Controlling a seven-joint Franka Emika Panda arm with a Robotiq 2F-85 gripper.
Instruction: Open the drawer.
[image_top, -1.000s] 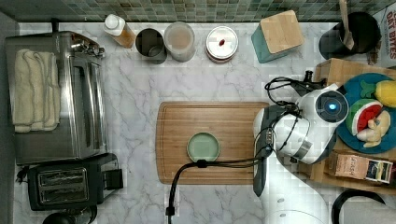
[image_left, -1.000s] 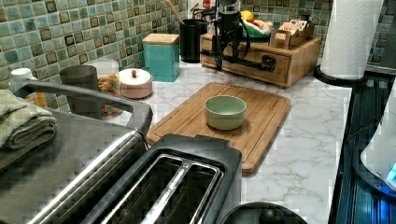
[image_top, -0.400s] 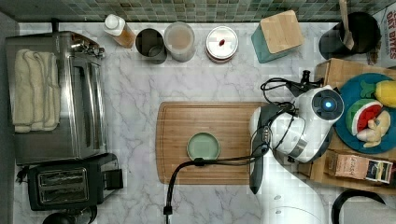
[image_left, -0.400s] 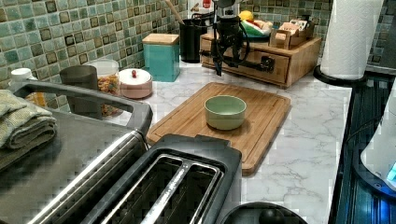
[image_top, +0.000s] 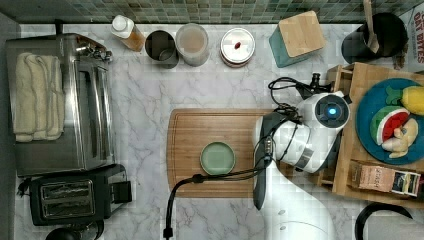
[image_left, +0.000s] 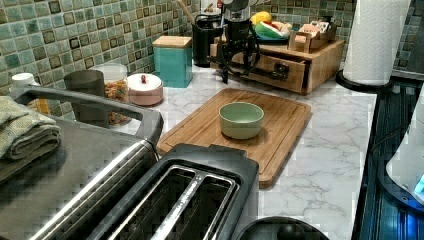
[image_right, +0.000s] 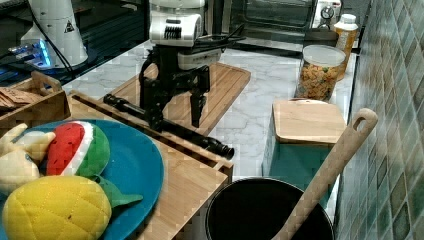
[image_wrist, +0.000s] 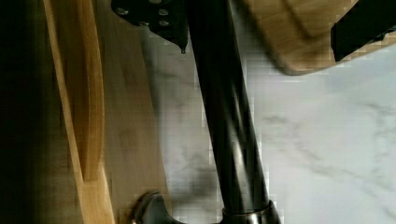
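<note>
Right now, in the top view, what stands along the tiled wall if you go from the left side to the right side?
Orange bottle → dark cup → clear jar → pink-lidded dish → teal box → black utensil pot.

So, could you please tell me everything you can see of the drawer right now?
The drawer is shallow, of light wood, set in a wooden stand on the marble counter beside the cutting board. A long black bar handle runs across its front on two posts. It stands pulled out a little: the right view shows a narrow gap behind its front. The gripper straddles the handle, one finger on each side, open.
</note>
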